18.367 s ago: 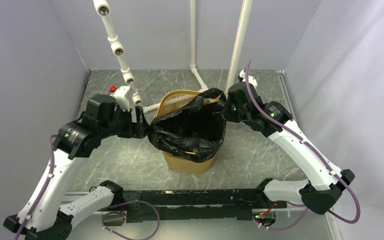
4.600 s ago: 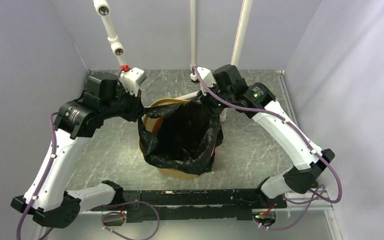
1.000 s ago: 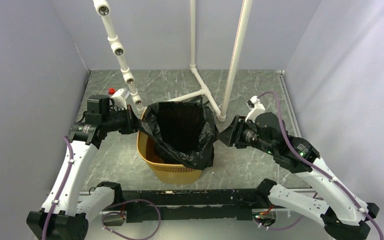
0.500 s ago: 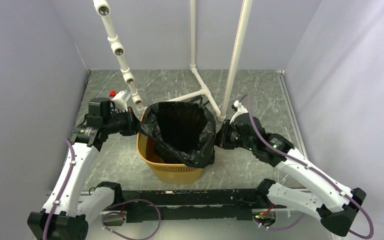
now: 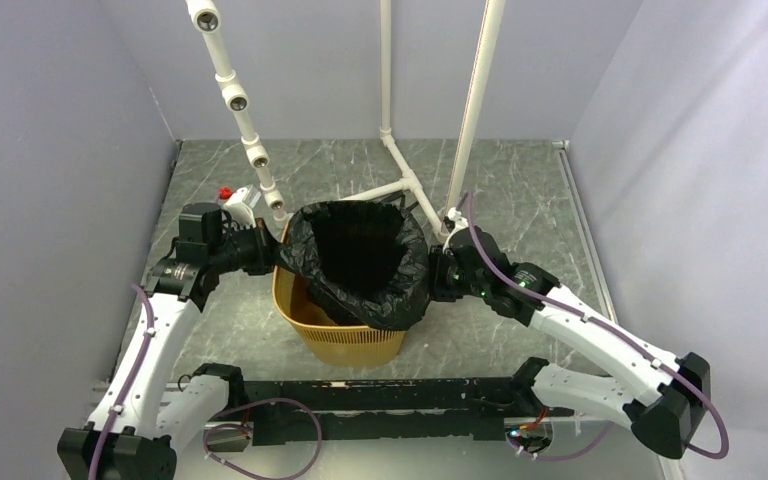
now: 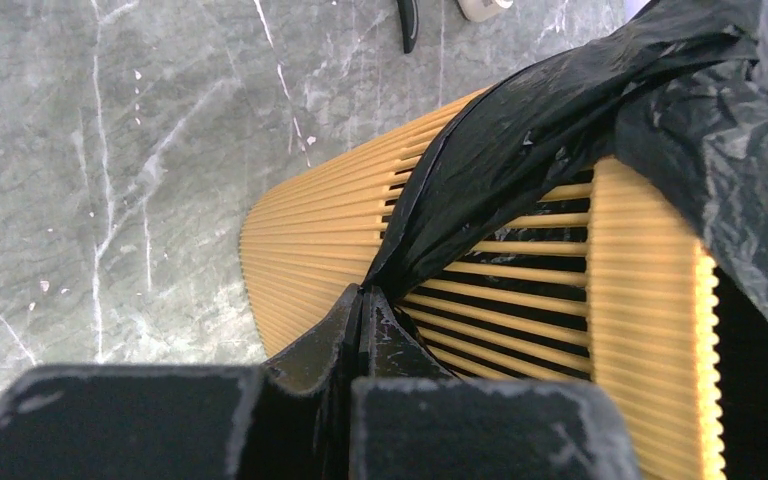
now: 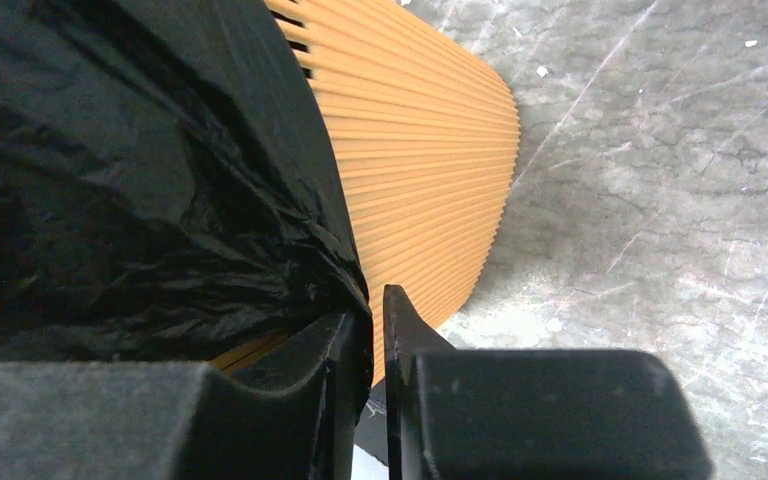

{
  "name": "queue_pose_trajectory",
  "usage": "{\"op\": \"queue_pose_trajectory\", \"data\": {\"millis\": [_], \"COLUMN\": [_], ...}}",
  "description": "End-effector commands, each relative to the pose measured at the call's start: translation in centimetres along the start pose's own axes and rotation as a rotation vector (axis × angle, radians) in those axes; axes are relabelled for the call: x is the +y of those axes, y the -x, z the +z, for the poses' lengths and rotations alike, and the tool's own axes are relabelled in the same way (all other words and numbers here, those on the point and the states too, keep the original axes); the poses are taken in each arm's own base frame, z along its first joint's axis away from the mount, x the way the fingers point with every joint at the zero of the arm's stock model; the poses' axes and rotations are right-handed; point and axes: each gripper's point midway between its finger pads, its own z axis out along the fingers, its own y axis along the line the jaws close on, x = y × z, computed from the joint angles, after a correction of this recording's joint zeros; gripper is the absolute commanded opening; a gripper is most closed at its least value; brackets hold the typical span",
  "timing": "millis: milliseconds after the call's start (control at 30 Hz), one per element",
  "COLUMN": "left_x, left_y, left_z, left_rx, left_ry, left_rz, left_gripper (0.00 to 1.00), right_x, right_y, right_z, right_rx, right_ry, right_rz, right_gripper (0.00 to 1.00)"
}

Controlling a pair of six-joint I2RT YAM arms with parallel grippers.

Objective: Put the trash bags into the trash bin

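Note:
The black trash bag [image 5: 360,255] lines the yellow-orange trash bin [image 5: 352,345], its mouth wide and its edge folded over the rim on most sides. My left gripper [image 5: 272,252] is at the bin's left side, shut on a taut strand of the bag [image 6: 560,110] that runs from its fingertips [image 6: 363,292] across the slatted bin wall [image 6: 310,220]. On the bin's right side my right gripper [image 5: 434,280] has its jaws a narrow slit apart [image 7: 375,300]. The bag's hanging edge [image 7: 140,180] lies against its left finger, beside the bin wall [image 7: 420,170].
A white pipe frame [image 5: 405,185] stands just behind the bin, with a slanted pipe bearing sockets [image 5: 243,110] at the back left. A small red part [image 5: 224,191] sits near the left wrist. Grey walls close three sides; a black rail [image 5: 380,395] runs along the near edge.
My right arm has come lower at the bin's right side, and its jaws are about as narrow as before. The left arm has come lower too, and its jaws have shut.

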Motion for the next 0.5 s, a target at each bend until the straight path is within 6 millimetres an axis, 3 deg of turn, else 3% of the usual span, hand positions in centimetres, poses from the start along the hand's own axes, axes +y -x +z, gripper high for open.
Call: {"op": "queue_pose_trajectory", "data": {"millis": [0,100,200,333,467], "left_x": [1.9,2.0,1.9,2.1,2.2], "left_y": [-1.1,-0.2,0.9,1.9,2.8], "left_z": [0.2,-0.4,-1.2,-2.4,-3.8], "left_rx": [0.024,-0.016,-0.046,-0.073,-0.106], "left_ry": [0.083,0.118,0.156,0.212,0.273], "left_rz": [-0.026,-0.019,-0.007,0.011,0.024], "left_gripper": [0.03,0.04,0.1,0.23,0.41], "right_x": [-0.7,-0.8,-1.2,-1.4,-2.6], "right_y": [-0.9,0.4,2.3,4.0,5.5], "right_z": [1.4,0.0,-2.0,-4.5,-6.8], "right_rx": [0.034,-0.025,-0.123,-0.19,-0.243], "right_ry": [-0.019,-0.043,-0.079,-0.111,-0.206], "right_rz": [-0.004,-0.006,-0.022,-0.056,-0.073], "right_gripper": [0.19,0.24,0.43,0.66,0.76]}}
